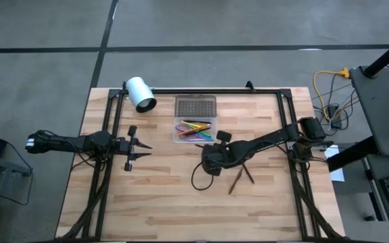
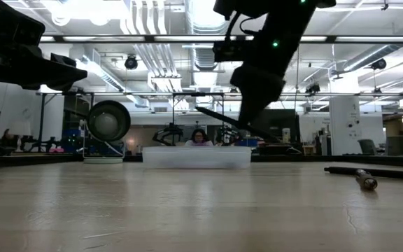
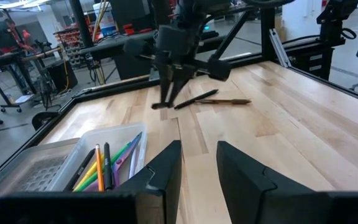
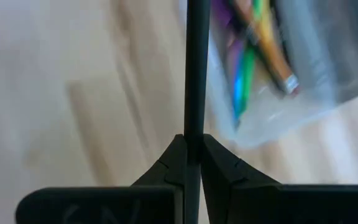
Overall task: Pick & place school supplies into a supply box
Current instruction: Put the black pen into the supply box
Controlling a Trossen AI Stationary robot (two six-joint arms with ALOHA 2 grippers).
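Note:
The supply box is a clear case on the far middle of the table, with several coloured pens and pencils lying in it. Its grey dotted lid lies flat just beyond it. My right gripper hovers above the table near the box's near right corner, shut on a dark pen. Two more dark pens lie crossed on the table to its right. My left gripper waits open, left of the box, pointing toward it. My right gripper pinches the dark pen's shaft between its two fingertips, coming from above and pointing down. The fingers lie across the pen, which sticks out on both sides. The pen is lifted clear of the table and slants a little.
A white cylinder lies at the far left, beside the lid. A black frame rail runs along the far edge, with rails down both sides. Bare wood fills the near half of the table. A person sits in the room beyond.

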